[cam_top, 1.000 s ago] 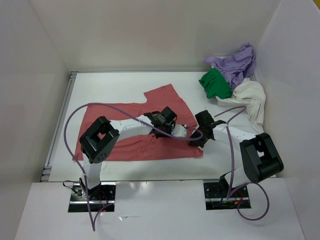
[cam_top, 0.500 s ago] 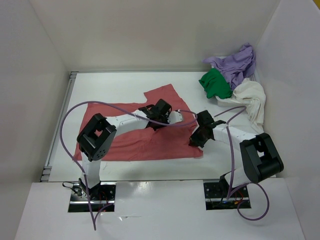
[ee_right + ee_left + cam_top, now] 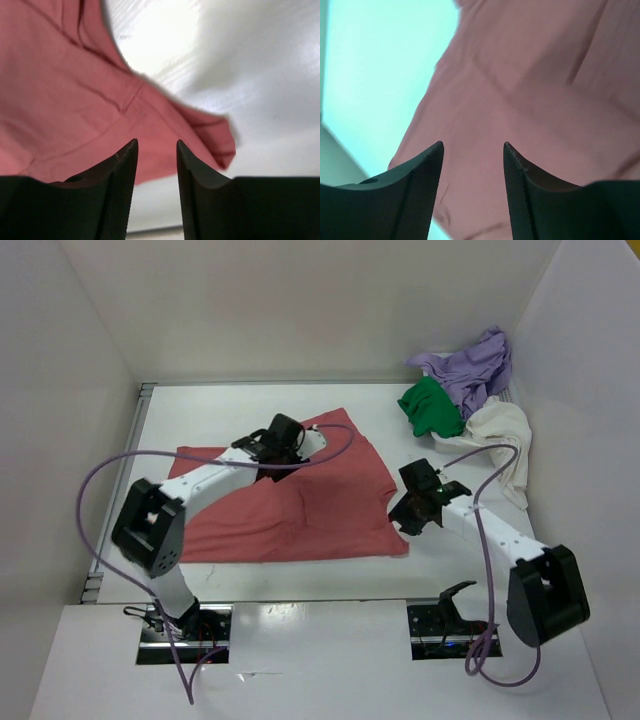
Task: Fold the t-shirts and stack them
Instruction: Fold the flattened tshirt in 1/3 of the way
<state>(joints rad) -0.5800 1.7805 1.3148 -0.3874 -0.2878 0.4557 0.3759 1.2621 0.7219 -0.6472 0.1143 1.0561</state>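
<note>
A salmon-red t-shirt (image 3: 300,510) lies spread flat in the middle of the table. My left gripper (image 3: 262,452) hovers over its far part, open and empty; the left wrist view shows red cloth (image 3: 530,90) beneath the left gripper (image 3: 472,145) and bare tabletop on the left side. At the shirt's right edge my right gripper (image 3: 403,515) also stands open with nothing in it. In the right wrist view the right gripper (image 3: 156,141) is above the shirt's hem and a folded-over corner (image 3: 220,142). The lavender-purple (image 3: 475,365), bright green (image 3: 430,408) and cream-white (image 3: 500,435) t-shirts are heaped at the back right.
White walls close in the table on the left, back and right. A metal rail (image 3: 120,490) runs along the left edge. The heap of shirts fills the back right corner, and bare white tabletop (image 3: 230,405) shows behind the red shirt.
Both grippers have opened and let go of the red shirt. The left arm swung back and to the left; the right one backed off slightly to the right. The shirt has settled flat.
</note>
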